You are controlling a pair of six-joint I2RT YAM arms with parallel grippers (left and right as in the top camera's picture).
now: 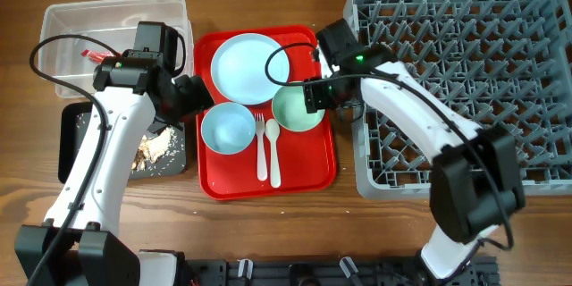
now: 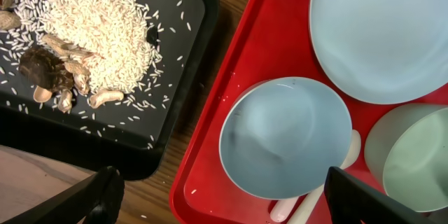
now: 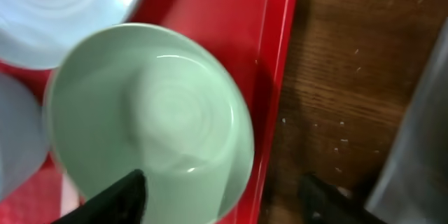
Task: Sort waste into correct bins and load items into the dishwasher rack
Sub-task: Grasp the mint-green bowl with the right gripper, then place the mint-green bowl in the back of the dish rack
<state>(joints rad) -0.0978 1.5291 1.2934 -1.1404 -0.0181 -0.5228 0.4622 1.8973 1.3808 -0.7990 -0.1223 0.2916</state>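
Overhead: the red wrapper (image 1: 89, 54) is seen in the clear tub (image 1: 116, 2) and the food scraps (image 1: 156, 150) in the black tray (image 1: 76, 138). Nothing is seen loaded in the dishwasher rack (image 1: 465, 80). The plate (image 1: 246, 67), fork (image 1: 260, 147) and spoon (image 1: 273, 152) are left on the red tray (image 1: 313, 170).

Left wrist: the left jaws are spread open over the pale blue bowl (image 2: 285, 136).

Right wrist: the right jaws are closing on the mint-green bowl (image 3: 150, 119), which sits on the red tray.

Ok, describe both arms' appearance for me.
Left arm and right arm have smooth white link shells with black joint housings. Thin black cables loop off each. A green light glows on the right one. The fingers are matte black.
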